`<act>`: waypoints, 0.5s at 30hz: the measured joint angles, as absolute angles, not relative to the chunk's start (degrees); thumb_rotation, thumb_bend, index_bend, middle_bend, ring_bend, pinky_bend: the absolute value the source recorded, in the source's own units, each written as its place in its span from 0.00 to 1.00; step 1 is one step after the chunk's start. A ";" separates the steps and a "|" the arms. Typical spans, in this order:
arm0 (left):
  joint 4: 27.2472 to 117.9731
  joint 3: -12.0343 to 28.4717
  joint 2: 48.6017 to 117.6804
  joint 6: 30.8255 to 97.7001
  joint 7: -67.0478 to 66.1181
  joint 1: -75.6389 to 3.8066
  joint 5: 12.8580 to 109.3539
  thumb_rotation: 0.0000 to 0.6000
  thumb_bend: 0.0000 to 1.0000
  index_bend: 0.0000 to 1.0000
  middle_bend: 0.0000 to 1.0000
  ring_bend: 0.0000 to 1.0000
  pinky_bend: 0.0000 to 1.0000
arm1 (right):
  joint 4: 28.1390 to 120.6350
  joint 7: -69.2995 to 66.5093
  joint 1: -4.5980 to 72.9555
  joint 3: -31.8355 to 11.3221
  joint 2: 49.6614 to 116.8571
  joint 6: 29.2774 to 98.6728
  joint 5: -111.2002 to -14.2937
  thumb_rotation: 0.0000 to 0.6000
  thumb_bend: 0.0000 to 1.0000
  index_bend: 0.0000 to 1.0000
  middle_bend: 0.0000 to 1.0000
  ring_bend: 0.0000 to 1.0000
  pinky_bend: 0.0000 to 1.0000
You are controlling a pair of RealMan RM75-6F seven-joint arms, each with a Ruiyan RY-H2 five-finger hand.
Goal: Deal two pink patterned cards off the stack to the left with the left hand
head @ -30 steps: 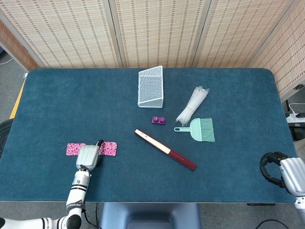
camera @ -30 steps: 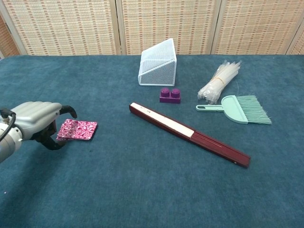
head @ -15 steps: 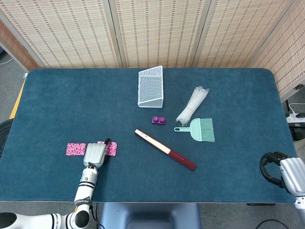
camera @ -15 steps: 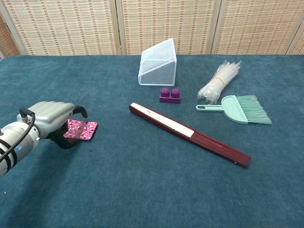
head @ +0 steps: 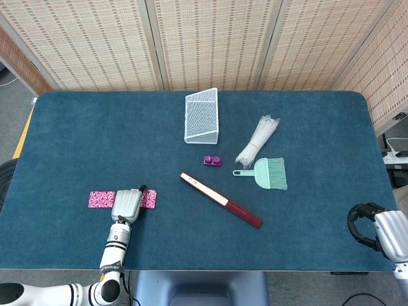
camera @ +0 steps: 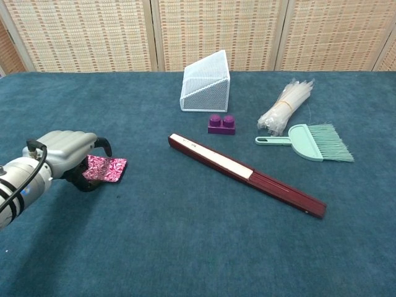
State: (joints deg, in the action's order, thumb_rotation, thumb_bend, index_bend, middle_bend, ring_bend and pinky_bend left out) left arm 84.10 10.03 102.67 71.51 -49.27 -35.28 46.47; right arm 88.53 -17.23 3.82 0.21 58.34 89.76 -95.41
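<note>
The stack of pink patterned cards lies flat at the front left of the table. My left hand sits over the stack's left end with its fingers curled down onto it. The hand hides the contact, so I cannot tell whether it grips a card. One pink card lies alone on the table just left of the hand in the head view. My right hand hangs off the table's front right corner, far from the cards, fingers curled in with nothing in them.
A closed dark red fan lies diagonally mid-table. Behind it are a purple block, a white mesh basket, a bundle of clear straws and a green hand brush. The table's front edge runs close under the left hand.
My left hand moved slightly right over the stack, then settled there. The right hand has not moved.
</note>
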 measured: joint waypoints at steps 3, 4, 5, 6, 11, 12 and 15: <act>84.15 9.94 102.75 71.53 -49.21 -35.31 46.49 1.00 0.32 0.28 1.00 1.00 1.00 | 88.56 -17.22 3.84 0.22 58.32 89.73 -95.43 1.00 0.37 0.66 0.58 0.52 0.80; 84.13 9.90 102.81 71.55 -49.15 -35.32 46.56 1.00 0.32 0.28 1.00 1.00 1.00 | 88.56 -17.20 3.82 0.23 58.32 89.75 -95.44 1.00 0.37 0.66 0.58 0.52 0.80; 84.10 9.87 102.85 71.56 -49.09 -35.33 46.64 1.00 0.32 0.28 1.00 1.00 1.00 | 88.57 -17.21 3.82 0.24 58.32 89.75 -95.46 1.00 0.37 0.66 0.58 0.52 0.80; 84.05 9.84 102.91 71.57 -48.97 -35.33 46.76 1.00 0.32 0.29 1.00 1.00 1.00 | 88.57 -17.23 3.83 0.24 58.31 89.76 -95.47 1.00 0.37 0.66 0.58 0.52 0.80; 83.49 9.69 103.28 71.62 -48.00 -35.27 47.51 1.00 0.32 0.30 1.00 1.00 1.00 | 88.55 -17.30 3.82 0.19 58.30 89.83 -95.42 1.00 0.37 0.66 0.58 0.52 0.80; 83.37 9.66 103.34 71.61 -47.86 -35.25 47.61 1.00 0.32 0.31 1.00 1.00 1.00 | 88.54 -17.32 3.82 0.18 58.30 89.84 -95.42 1.00 0.37 0.66 0.58 0.52 0.80; 83.09 9.60 103.49 71.62 -47.33 -35.17 48.05 1.00 0.32 0.32 1.00 1.00 1.00 | 88.54 -17.30 3.82 0.19 58.30 89.81 -95.41 1.00 0.37 0.66 0.58 0.52 0.80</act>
